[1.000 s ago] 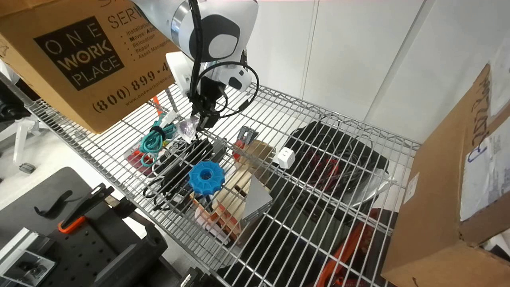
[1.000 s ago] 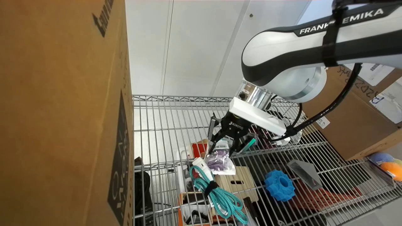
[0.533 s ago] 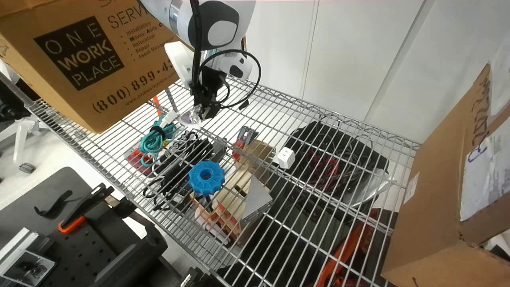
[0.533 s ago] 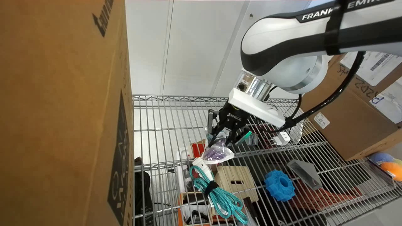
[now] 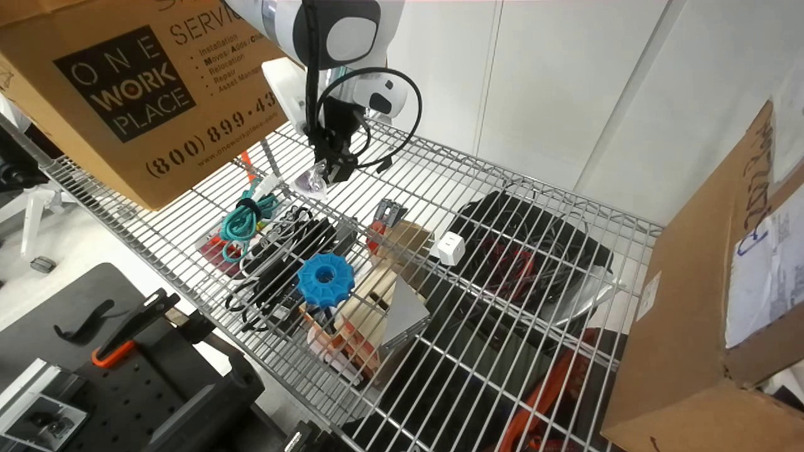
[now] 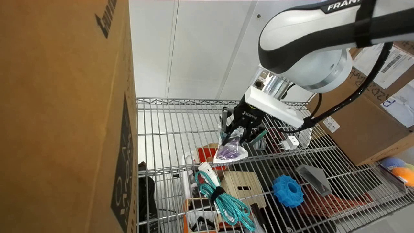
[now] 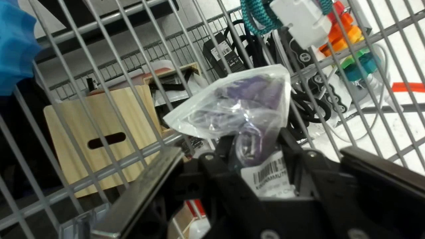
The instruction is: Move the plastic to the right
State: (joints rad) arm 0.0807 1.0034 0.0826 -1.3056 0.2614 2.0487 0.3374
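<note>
One clear, purple-filled plastic bag (image 7: 234, 104) is hanging over silver wire shelving (image 6: 181, 101); your black two-finger gripper (image 7: 255, 142) is pinching it. You are likely managing the carry; the next move is calling for rightward travel.

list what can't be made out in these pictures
Wrist view: what the purple contents of the bag are, behind glare and wrinkled plastic.
Wrist view: small print on the label, blurred.
In an exterior view: some print on the box, behind the arm.
In an exterior view: the rest of the orange thing, cut off by the right edge.
</note>
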